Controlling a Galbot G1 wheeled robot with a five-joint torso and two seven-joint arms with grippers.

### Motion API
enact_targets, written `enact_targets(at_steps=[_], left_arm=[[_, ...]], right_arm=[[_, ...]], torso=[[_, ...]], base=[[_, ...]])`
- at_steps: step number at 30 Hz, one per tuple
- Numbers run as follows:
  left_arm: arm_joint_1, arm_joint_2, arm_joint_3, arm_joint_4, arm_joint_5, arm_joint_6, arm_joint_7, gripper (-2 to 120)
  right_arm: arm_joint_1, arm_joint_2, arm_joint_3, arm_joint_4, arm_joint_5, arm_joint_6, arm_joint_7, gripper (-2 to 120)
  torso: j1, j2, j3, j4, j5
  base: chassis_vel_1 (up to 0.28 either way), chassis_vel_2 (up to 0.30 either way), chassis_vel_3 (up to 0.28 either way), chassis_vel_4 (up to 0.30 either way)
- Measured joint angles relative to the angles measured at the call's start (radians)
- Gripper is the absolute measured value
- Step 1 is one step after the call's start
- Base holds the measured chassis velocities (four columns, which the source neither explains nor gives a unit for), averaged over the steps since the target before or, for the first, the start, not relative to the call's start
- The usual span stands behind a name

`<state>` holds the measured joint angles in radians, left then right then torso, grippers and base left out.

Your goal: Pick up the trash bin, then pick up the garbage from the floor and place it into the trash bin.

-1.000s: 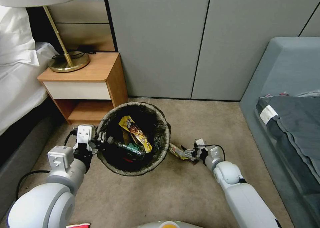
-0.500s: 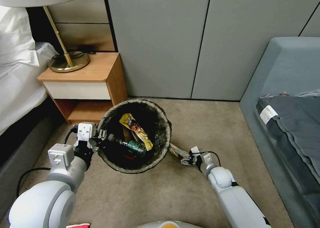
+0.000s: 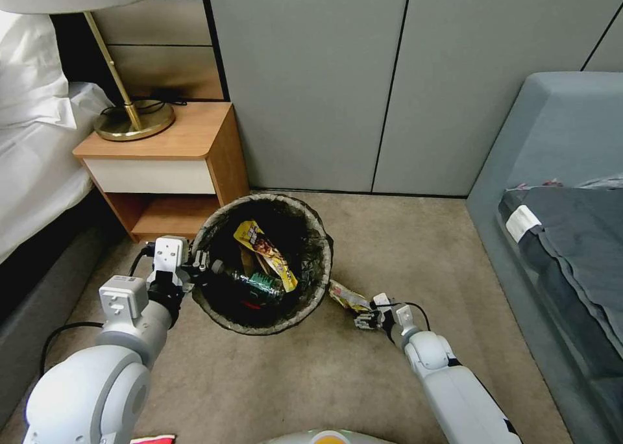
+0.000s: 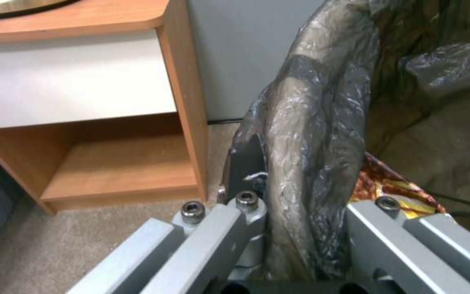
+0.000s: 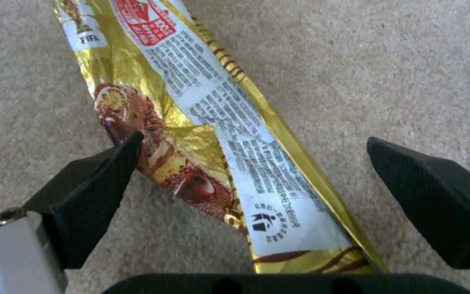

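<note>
The trash bin (image 3: 311, 236), round with a dark crinkled liner, is held up off the carpet in front of me. My left gripper (image 3: 198, 263) is shut on its near-left rim; in the left wrist view the fingers (image 4: 229, 220) clamp the liner-covered rim (image 4: 311, 122). Inside the bin lie a yellow wrapper (image 3: 266, 252) and a bottle with a green label (image 3: 250, 282). Another piece of garbage, a yellow snack wrapper (image 3: 346, 296), lies on the floor just right of the bin. My right gripper (image 3: 362, 319) is low at its near end, open, with the wrapper (image 5: 218, 134) between its black pads (image 5: 99, 192).
A wooden nightstand (image 3: 162, 158) with a brass lamp base (image 3: 134, 121) stands behind the bin on the left, next to a bed (image 3: 32, 165). A grey sofa (image 3: 558, 204) borders the right. Red-and-white packaging (image 3: 152, 439) lies near my base. Grey wall panels (image 3: 389, 80) are behind.
My right gripper has moved down to the floor wrapper's near end. The bin and left gripper have shifted slightly away from me.
</note>
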<state>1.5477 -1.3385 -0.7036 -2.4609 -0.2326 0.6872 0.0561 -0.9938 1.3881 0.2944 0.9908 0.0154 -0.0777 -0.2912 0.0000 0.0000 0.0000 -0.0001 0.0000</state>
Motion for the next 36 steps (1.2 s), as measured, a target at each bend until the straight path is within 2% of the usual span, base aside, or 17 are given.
enact_targets(at_steps=[6, 9, 10, 12, 13, 15, 17, 20, 22, 23, 25, 29, 32, 36], left_arm=[[-0.005, 0.001, 0.002, 0.007, -0.001, 0.0, 0.001, 1], [-0.009, 0.002, 0.002, 0.012, -0.001, -0.001, 0.001, 1], [-0.009, 0.002, 0.002, 0.012, -0.001, -0.001, 0.001, 1], [-0.011, 0.004, 0.002, 0.014, -0.004, -0.001, 0.001, 1], [-0.011, 0.004, 0.002, 0.014, -0.004, -0.001, 0.001, 1], [-0.015, 0.007, 0.002, 0.018, -0.006, -0.001, 0.001, 1], [-0.016, 0.008, 0.002, 0.019, -0.007, -0.001, 0.001, 1], [-0.022, 0.009, 0.004, 0.025, -0.008, -0.001, 0.001, 1], [-0.023, 0.009, 0.005, 0.027, -0.008, -0.001, 0.001, 1], [-0.025, 0.009, 0.006, 0.029, -0.008, -0.001, 0.001, 1], [-0.026, 0.01, 0.007, 0.029, -0.008, -0.001, 0.001, 1], [-0.028, 0.01, 0.008, 0.033, -0.008, -0.001, 0.001, 1], [-0.028, 0.01, 0.009, 0.033, -0.008, -0.001, 0.001, 1], [-0.028, 0.01, 0.01, 0.034, -0.008, -0.001, 0.001, 1]], right_arm=[[0.008, 0.009, 0.002, -0.022, 0.0, 0.008, 0.001, 88], [0.012, 0.015, 0.005, -0.037, -0.002, 0.01, 0.0, 73], [0.012, 0.015, 0.005, -0.037, -0.002, 0.01, 0.0, 73], [0.016, 0.019, 0.009, -0.051, -0.005, 0.018, -0.001, 63], [0.016, 0.019, 0.009, -0.051, -0.005, 0.018, -0.001, 63], [0.018, 0.021, 0.014, -0.06, -0.005, 0.027, -0.001, 51], [0.018, 0.021, 0.014, -0.061, -0.005, 0.03, -0.001, 48], [0.017, 0.021, 0.014, -0.06, -0.005, 0.033, -0.001, 32], [0.016, 0.021, 0.015, -0.059, -0.004, 0.034, 0.0, 30], [0.015, 0.021, 0.015, -0.059, -0.004, 0.038, 0.0, 22], [0.014, 0.021, 0.015, -0.058, -0.004, 0.04, 0.0, 19], [0.005, 0.018, 0.015, -0.044, -0.004, 0.045, 0.004, 1], [0.002, 0.017, 0.016, -0.037, -0.004, 0.048, 0.007, 0], [-0.035, -0.009, 0.027, 0.084, 0.015, 0.049, 0.018, 0]], torso=[[0.0, 0.0, 0.0, 0.0, 0.0], [0.0, 0.0, 0.0, 0.0001, 0.0], [0.0, 0.0, 0.0, 0.0001, 0.0], [0.0, 0.0, 0.0, 0.0, -0.0002], [0.0, 0.0, 0.0, 0.0, -0.0002], [0.0, 0.0, 0.0, -0.0002, -0.0004], [0.0, 0.0, 0.0, -0.0001, -0.0004], [0.0, 0.0, 0.0, 0.0002, 0.0002], [0.0, 0.0, 0.0, 0.0003, 0.0002], [0.0, 0.0, 0.0, 0.0002, 0.0002], [0.0, 0.0, 0.0, 0.0002, 0.0003], [0.0, 0.0, 0.0, 0.0001, 0.0002], [0.0, 0.0, 0.0, -0.0001, 0.0003], [0.0, 0.0, 0.0, -0.0001, 0.0]], base=[[0.0, 0.0, 0.0, 0.0], [0.0, 0.0, 0.0, 0.0], [0.0, 0.0, 0.0, 0.0], [0.0, 0.0, 0.0, 0.0], [0.0, 0.0, 0.0, 0.0], [0.0, 0.0, 0.0, 0.0], [0.0, 0.0, 0.0, 0.0], [0.0, 0.0, 0.0, 0.0], [0.0, 0.0, 0.0, 0.0], [0.0, 0.0, 0.0, 0.0], [0.0, 0.0, 0.0, 0.0], [0.0, 0.0, 0.0, 0.0], [0.0, 0.0, 0.0, 0.0], [0.0, 0.0, 0.0, 0.0]])
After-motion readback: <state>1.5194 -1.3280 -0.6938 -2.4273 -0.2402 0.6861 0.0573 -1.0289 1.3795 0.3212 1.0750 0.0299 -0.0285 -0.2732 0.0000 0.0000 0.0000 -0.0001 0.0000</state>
